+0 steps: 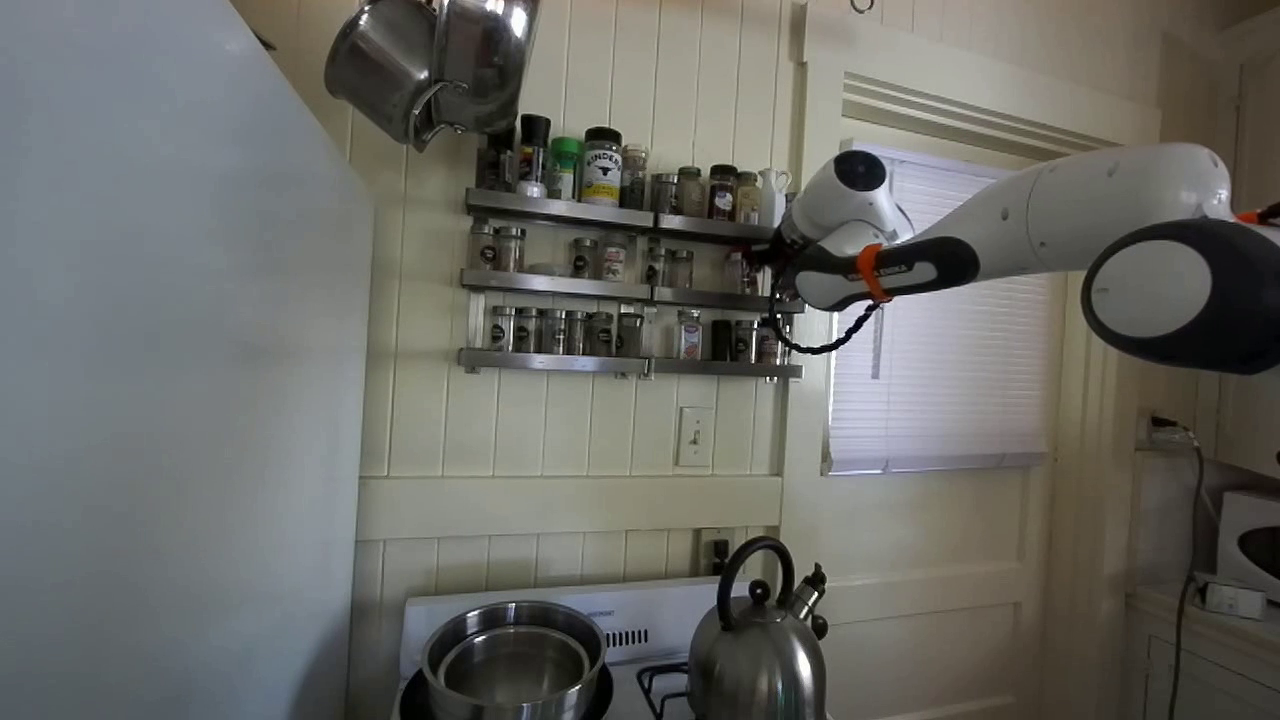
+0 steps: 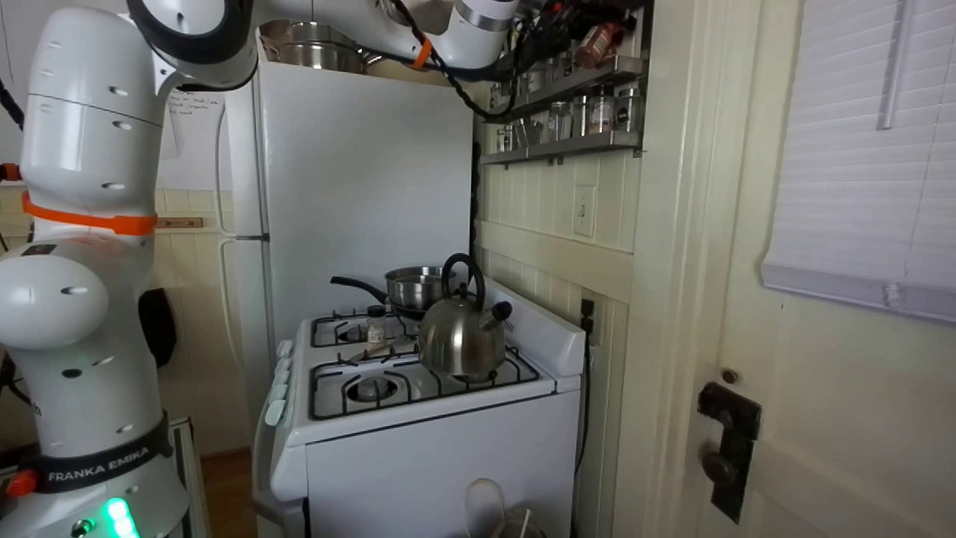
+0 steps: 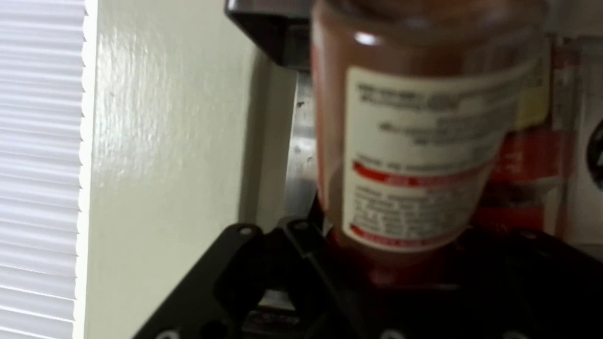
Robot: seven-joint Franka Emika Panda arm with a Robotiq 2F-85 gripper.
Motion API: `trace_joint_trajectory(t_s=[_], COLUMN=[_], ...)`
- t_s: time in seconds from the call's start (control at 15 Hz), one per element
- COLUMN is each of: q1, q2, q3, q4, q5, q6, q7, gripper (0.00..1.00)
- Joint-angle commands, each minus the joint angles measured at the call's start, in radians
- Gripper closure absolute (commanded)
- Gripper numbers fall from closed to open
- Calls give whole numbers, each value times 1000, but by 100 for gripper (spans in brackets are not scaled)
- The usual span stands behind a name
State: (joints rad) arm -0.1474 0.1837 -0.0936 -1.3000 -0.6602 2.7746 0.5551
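Wrist view: the gripper point(image 3: 414, 245) has its fingers clamped on a labelled spice jar point(image 3: 419, 155), right of centre; behind stand a red-labelled container point(image 3: 525, 157), right, a metal shelf point(image 3: 268, 7), top centre, and white blinds point(image 3: 42, 165), far left.

My fingers point(image 3: 311, 263) have a hard, matt finish. The jar point(image 2: 595, 46) is smooth, see-through and glossy; glass or plastic cannot be determined. Its label point(image 3: 419, 160) appears to be printed paper. Shelves point(image 1: 560, 284): satin metal. Door frame point(image 3: 169, 117): glossy paint, slightly uneven. Kettle point(image 2: 463, 340): lustrous metal.
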Motion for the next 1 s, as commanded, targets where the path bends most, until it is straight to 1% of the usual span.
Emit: trace_joint_trajectory(t_s=[0.0,0.93], q1=[-3,1], q2=[-14,-51], q3=[21,48], q4=[1,-12], q5=[51,142], q6=[-81,-224], q7=[-70,-148], gripper=[79,79])
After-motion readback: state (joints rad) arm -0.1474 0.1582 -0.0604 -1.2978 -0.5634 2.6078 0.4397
